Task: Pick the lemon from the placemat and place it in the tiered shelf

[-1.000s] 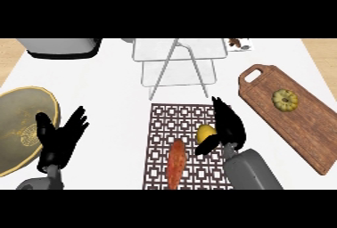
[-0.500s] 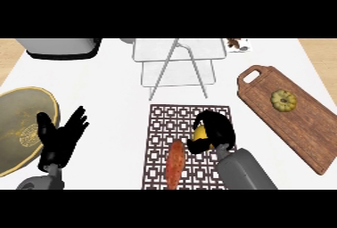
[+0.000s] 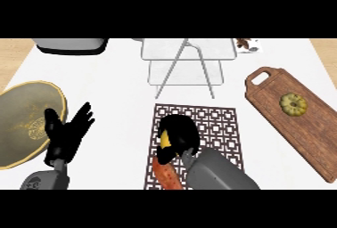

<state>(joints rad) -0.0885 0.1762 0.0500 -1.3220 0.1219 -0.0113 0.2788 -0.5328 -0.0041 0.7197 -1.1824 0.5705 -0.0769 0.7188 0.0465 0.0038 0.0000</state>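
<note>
Yellow lemon (image 3: 165,139) in right hand (image 3: 179,136)

My bench (image 3: 112,93) is a white top, with wood-coloured strips showing at its far corners. At twelve o'clock stands the tiered shelf (image 3: 186,62), its wire legs splayed toward me. The patterned brown placemat (image 3: 214,129) lies at the centre and runs toward six. At three o'clock rests a wooden cutting board (image 3: 316,129) with its handle pointing to twelve. At nine o'clock sits a gold-rimmed plate (image 3: 26,111). A grey vessel (image 3: 71,45) sits at eleven, and a small brown object (image 3: 245,44) at one.
</note>
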